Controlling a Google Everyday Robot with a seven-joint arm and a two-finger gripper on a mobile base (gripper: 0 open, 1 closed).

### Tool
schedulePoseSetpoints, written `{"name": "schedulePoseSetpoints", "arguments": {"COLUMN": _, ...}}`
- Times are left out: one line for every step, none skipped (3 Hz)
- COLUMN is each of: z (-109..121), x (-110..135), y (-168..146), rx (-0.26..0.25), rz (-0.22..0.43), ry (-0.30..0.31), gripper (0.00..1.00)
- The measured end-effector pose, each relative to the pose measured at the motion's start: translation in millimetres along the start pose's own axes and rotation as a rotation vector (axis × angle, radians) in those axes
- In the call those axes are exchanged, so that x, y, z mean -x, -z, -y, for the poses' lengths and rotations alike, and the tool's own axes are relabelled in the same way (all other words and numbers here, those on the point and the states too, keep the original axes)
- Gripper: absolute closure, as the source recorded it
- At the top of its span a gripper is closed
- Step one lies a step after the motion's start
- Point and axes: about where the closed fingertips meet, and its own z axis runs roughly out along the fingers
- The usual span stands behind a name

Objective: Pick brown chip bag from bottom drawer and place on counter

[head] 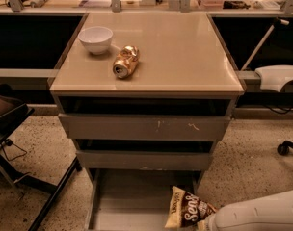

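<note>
- The gripper (207, 221) is meeting the brown chip bag (187, 210) in the bottom drawer (132, 201), under the front-right corner of the counter (185, 57); whether it is holding, I cannot tell.
- The picking step is going on, I think; the next move is needing a firm grasp, then lifting past the front edge.

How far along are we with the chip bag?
Done: the bottom drawer stands open. In hand: the gripper is at the brown chip bag, down at the drawer's right side. Left: lifting the bag and setting it on the counter, where only a white bowl and gold can sit.
</note>
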Motion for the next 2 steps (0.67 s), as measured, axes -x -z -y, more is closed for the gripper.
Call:
{"name": "schedulePoseSetpoints", "arguments": {"z": -23.1, "x": -14.5, "y": 21.7, "rx": 0.050, "rz": -0.043, "ry": 0.033, "gripper": 1.00}}
{"name": "schedulePoseSetpoints", "arguments": {"z": -27.4, "x": -47.0, "y": 55.7, "rx": 0.040, "rz": -0.064, "ry": 0.042, "gripper": 1.00}}
